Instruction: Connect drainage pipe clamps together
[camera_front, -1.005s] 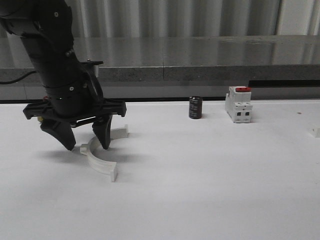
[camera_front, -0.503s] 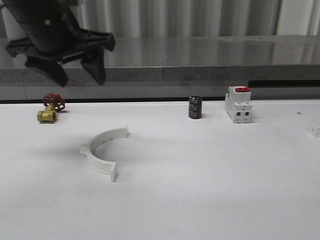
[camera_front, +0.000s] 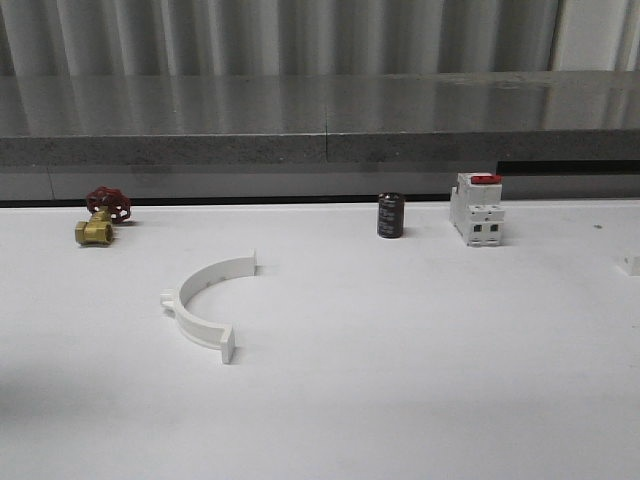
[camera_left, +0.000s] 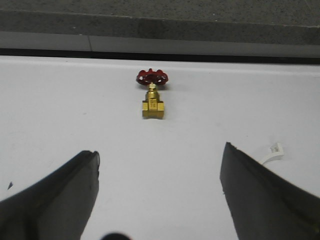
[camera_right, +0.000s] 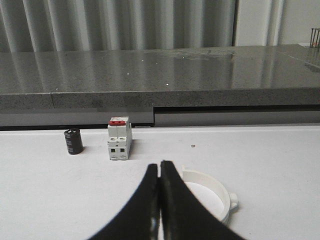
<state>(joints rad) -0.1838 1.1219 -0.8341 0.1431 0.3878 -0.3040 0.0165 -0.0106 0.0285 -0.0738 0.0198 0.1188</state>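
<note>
One drainage pipe clamp (camera_front: 205, 300), a white half-ring with flat end tabs, lies on the white table left of centre, with nothing touching it. One of its white end tabs (camera_left: 273, 151) shows beside the right finger in the left wrist view. My left gripper (camera_left: 161, 149) hangs open above bare table, nothing between its fingers, facing a brass valve with a red handwheel (camera_left: 152, 97). A second white clamp half (camera_right: 202, 174) lies on the table just behind my right gripper (camera_right: 160, 164), which is shut with its fingers pressed together on nothing.
The brass valve (camera_front: 100, 215) stands at the back left. A black cylinder (camera_front: 391, 215) and a white boxy block with a red top (camera_front: 476, 208) stand at the back centre-right. A small white piece (camera_front: 630, 263) shows at the right edge. A grey ledge (camera_front: 320, 120) bounds the table's far side.
My left arm, low around the clamp half earlier, has lifted up and out of the front view with its gripper open. The clamp half stays on the table.
</note>
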